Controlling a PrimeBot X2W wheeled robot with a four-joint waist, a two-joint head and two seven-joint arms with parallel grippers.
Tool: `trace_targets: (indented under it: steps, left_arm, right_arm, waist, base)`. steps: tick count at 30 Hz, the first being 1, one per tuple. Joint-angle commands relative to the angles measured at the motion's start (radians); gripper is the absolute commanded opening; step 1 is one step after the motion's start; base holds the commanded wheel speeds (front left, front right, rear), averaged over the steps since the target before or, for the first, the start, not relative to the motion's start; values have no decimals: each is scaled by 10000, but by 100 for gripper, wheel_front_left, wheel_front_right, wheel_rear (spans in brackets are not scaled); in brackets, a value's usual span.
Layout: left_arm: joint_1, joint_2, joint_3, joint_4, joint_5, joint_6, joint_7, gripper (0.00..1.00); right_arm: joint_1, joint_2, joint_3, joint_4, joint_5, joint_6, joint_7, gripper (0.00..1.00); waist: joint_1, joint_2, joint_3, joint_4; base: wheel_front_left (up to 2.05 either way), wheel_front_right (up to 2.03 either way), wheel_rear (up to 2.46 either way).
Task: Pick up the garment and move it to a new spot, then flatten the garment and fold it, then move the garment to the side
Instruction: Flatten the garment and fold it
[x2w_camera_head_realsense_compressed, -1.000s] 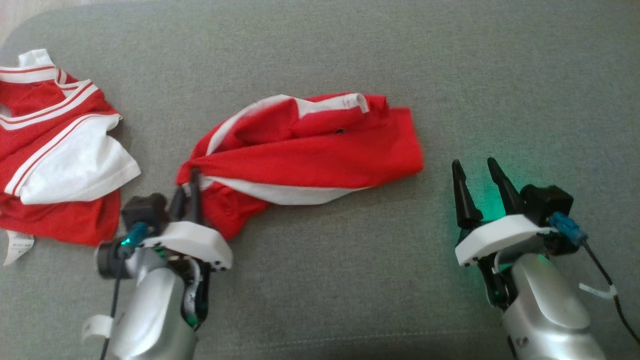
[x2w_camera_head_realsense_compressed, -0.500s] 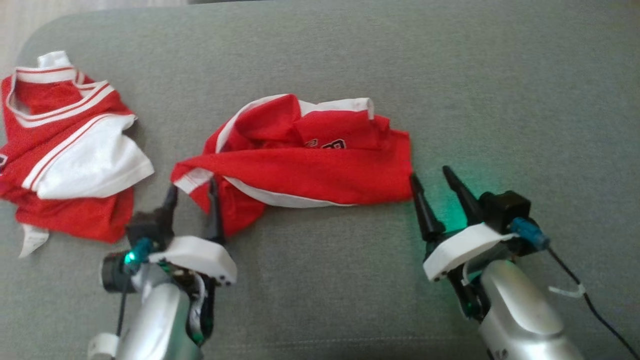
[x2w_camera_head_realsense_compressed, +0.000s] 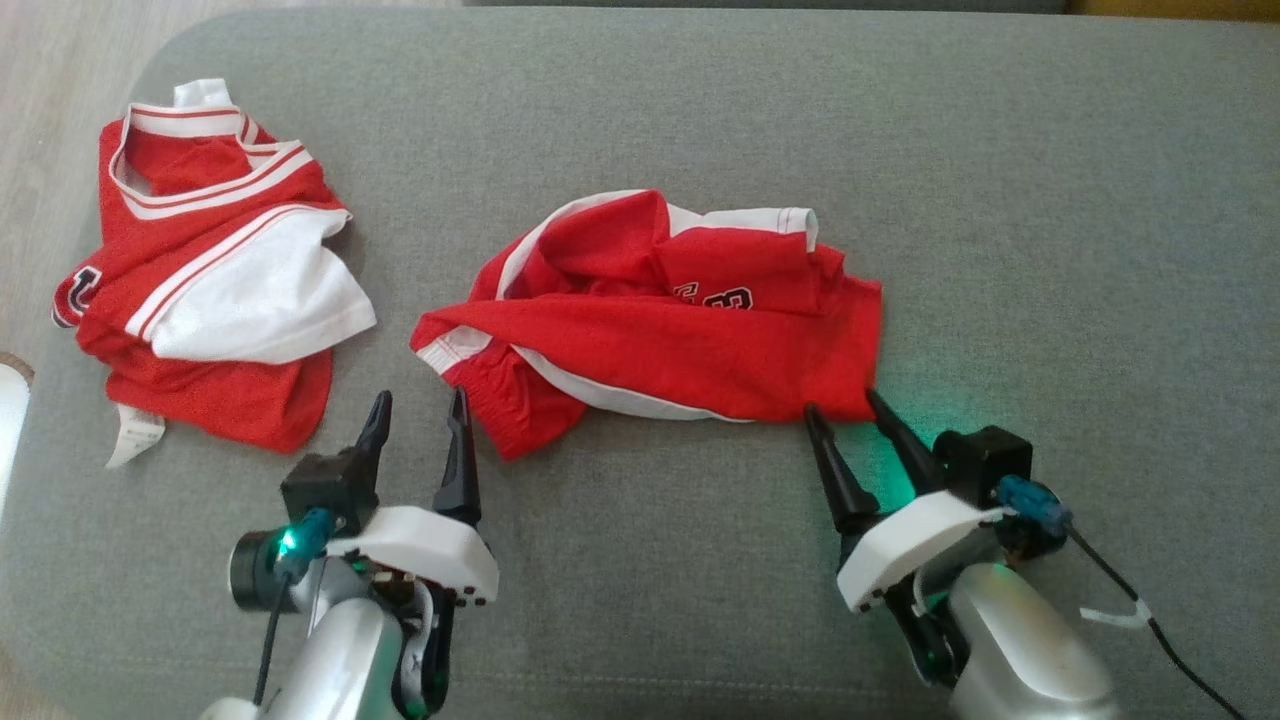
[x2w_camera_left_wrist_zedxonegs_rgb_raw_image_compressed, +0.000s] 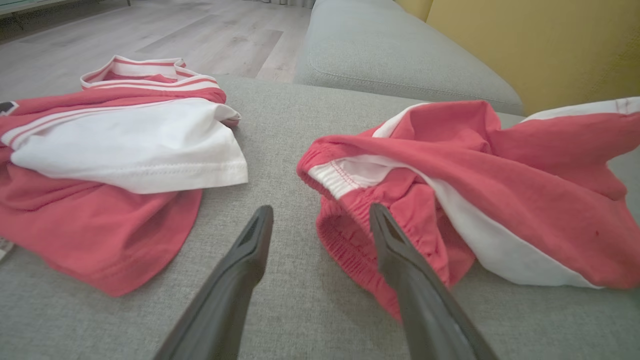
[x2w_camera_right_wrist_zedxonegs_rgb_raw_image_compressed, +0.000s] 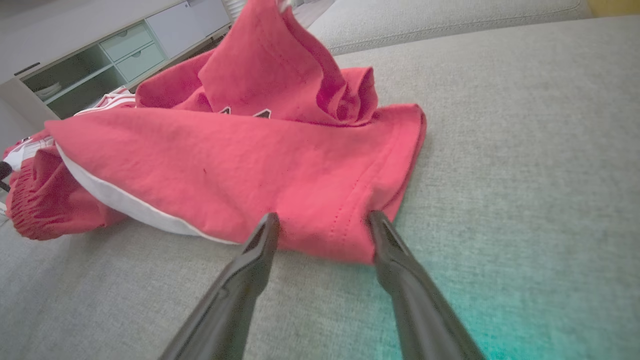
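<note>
**Head view: a grey woven sofa cushion (x2w_camera_head_realsense_compressed: 1050, 250) bearing two pieces of clothing.** The red fabric garment with white side panels (x2w_camera_head_realsense_compressed: 660, 340) lies crumpled near the middle of the cushion, its length running left to right. A white-banded edge runs along its far side, and dark-outlined lettering (x2w_camera_head_realsense_compressed: 715, 297) shows on a fold toward its far right. Its gathered near-left end bunches toward the left hand (x2w_camera_head_realsense_compressed: 420, 393).

The left hand sits at the near left, its two dark fingers spread wide and empty. In the left wrist view the finger nearer the garment lies just beside that gathered end, though whether it touches cannot be told. The other finger lies over bare cushion.

The right hand (x2w_camera_head_realsense_compressed: 840, 401) sits at the garment's near right corner, its fingers likewise apart and not clamped. In the right wrist view the two tips flank the stitched hem of that corner, with the cloth lying between them. A green glow (x2w_camera_head_realsense_compressed: 900, 470) tints the cushion beside the right hand.

Well apart, at the far left, lies a loosely heaped red and white striped jersey (x2w_camera_head_realsense_compressed: 220, 290), with a white label (x2w_camera_head_realsense_compressed: 130, 440) trailing from its near edge. Pale wooden floor (x2w_camera_head_realsense_compressed: 50, 100) shows beyond the cushion's far left corner. The right wrist view shows a pale cabinet with drawers (x2w_camera_right_wrist_zedxonegs_rgb_raw_image_compressed: 100, 55) behind the garment.
</note>
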Motion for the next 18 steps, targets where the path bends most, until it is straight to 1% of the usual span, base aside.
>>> trace_targets:
  steps: [1,2,7,10,13,18]
  left_arm:
    - [-168,125,243,-347,5,25,-53,100]
    - [-150,125,247,-356,19,25,-53,100]
    - [-81,125,312,-323,91,3,-53,100]
    - [-12,125,329,-333,111,-31,-53,100]
    - [94,125,335,-383,127,-51,-53,100]
    - [323,125,401,-453,128,-34,-53,100]
  right_arm:
    - [-14,41,198,-221,44,65,-65,24]
    - [-11,41,194,-199,63,65,-65,0]
    - [-59,41,153,-42,101,65,-65,0]
    - [-58,41,28,-213,122,65,-65,0]
    - [49,41,-5,-765,196,65,-65,0]
    - [363,36,107,-2200,459,65,-65,0]
  waist:
    - [0,0,-20,8]
    - [0,0,-39,10]
    - [0,0,-168,-52]
    - [0,0,-277,-141]
    - [0,0,-445,-265]
    - [0,0,-729,-477]
  base:
    - [0,0,0]
    - [0,0,0]
    - [0,0,0]
    - [0,0,0]
    - [0,0,0]
    - [0,0,0]
